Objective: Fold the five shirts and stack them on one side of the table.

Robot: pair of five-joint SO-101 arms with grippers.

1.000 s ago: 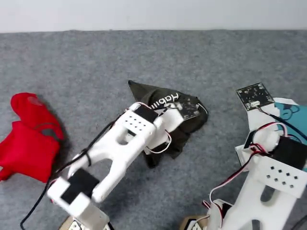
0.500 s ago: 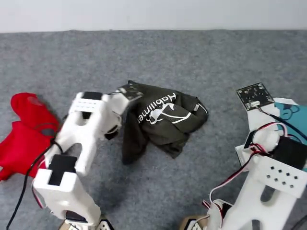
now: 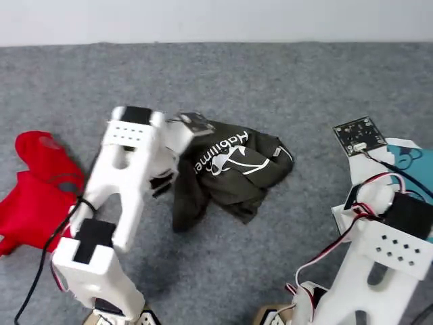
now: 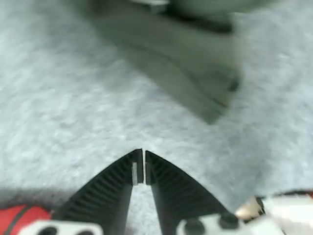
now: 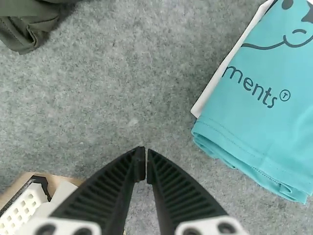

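left gripper: jaws pressed together, nothing between them. it hangs over the bare grey table, just left of the dark olive shirt. its wrist view shows a flap of that shirt ahead of the tips, apart from them.

right gripper: also pressed together and empty, over bare table near the right edge. the teal shirt lies just to its right, not touching.

where the shirts are:
- teal shirt: folded flat at the far right of the table, with a white layer poking out under it. likely a second folded shirt, so this looks like the stack side
- dark olive shirt: centre of the table, crumpled, print side up, one part trailing toward the near side
- red shirt: left edge of the table, bunched up, well apart from the rest

progress, as a judgement: one fold done for sure, probably two. olive and red are both unfolded and off the stack. the pictures account for four shirts at most, so the count of five can't be confirmed. call it under half done, with olive as the likely current job given where the left arm sits.
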